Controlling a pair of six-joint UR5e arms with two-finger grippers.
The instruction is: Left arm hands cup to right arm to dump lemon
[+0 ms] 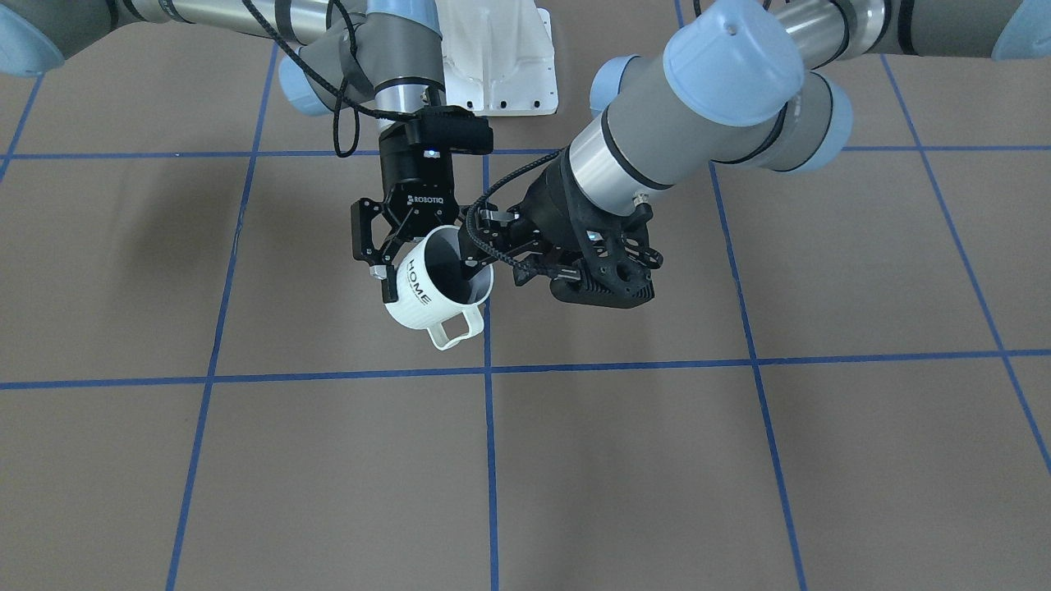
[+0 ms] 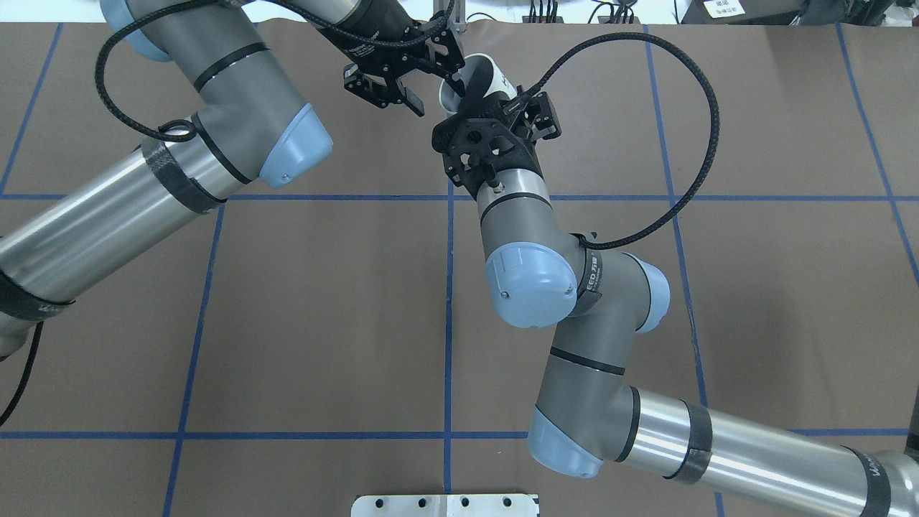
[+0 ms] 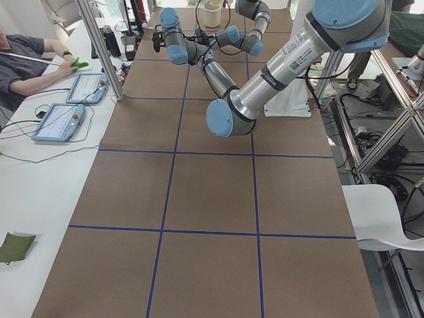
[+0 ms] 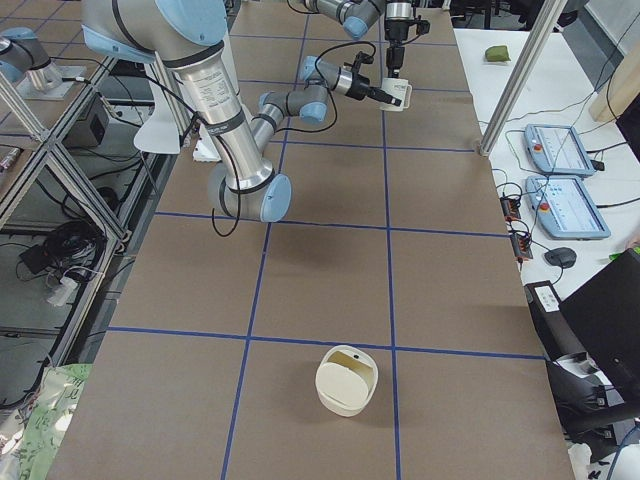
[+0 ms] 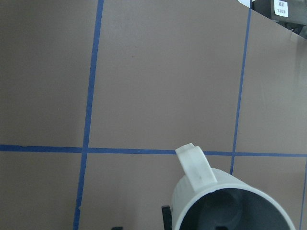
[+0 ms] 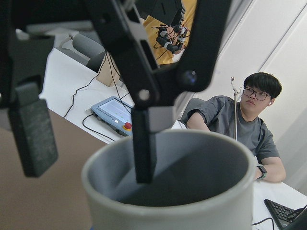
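The white ribbed cup (image 1: 427, 300) with "HOME" on its side hangs tilted above the table, handle toward the operators. My left gripper (image 1: 486, 287) reaches in from above and is closing on the cup's rim beside the handle. The cup also shows low in the left wrist view (image 5: 206, 196). My right gripper (image 1: 425, 273), lettered ROBOTIQ, holds the cup. In the right wrist view one of my left gripper's fingers (image 6: 144, 143) hangs inside the cup (image 6: 168, 211). The other finger's pad (image 6: 31, 129) stands outside, apart from the wall. The lemon shows in no view.
A cream round container (image 4: 347, 380) stands on the table far toward my right end. The white base plate (image 1: 501, 74) lies between the arms. Two tablets (image 4: 560, 150) lie on the side table, where an operator (image 6: 249, 115) sits. Blue tape lines cross the brown table (image 1: 328, 476).
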